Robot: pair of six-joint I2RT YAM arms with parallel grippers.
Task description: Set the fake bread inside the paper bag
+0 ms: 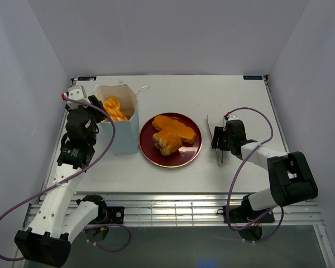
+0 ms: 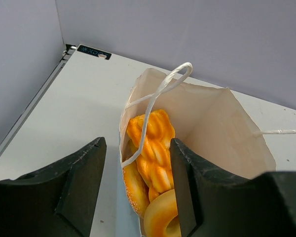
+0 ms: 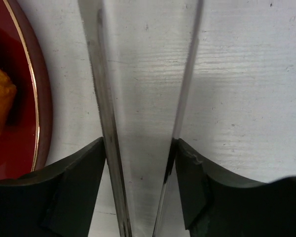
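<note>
The light blue paper bag (image 1: 123, 134) stands upright at the left, with orange fake bread (image 1: 115, 108) inside. In the left wrist view the bag (image 2: 222, 128) holds a twisted piece (image 2: 155, 148), a ring (image 2: 163, 217) and a seeded roll (image 2: 134, 187). My left gripper (image 1: 95, 113) is open and straddles the bag's left wall (image 2: 137, 187), one finger inside and one outside. More bread (image 1: 173, 134) lies on the dark red plate (image 1: 170, 160). My right gripper (image 1: 218, 139) is open around metal tongs (image 3: 138, 98), low over the table right of the plate (image 3: 42, 98).
The tongs (image 1: 212, 127) spread open away from the gripper, with nothing between their arms. The plate's bread edge (image 3: 0, 98) shows at the left of the right wrist view. Grey walls stand close on the left, back and right. A slatted metal rail (image 1: 173, 209) runs along the near edge.
</note>
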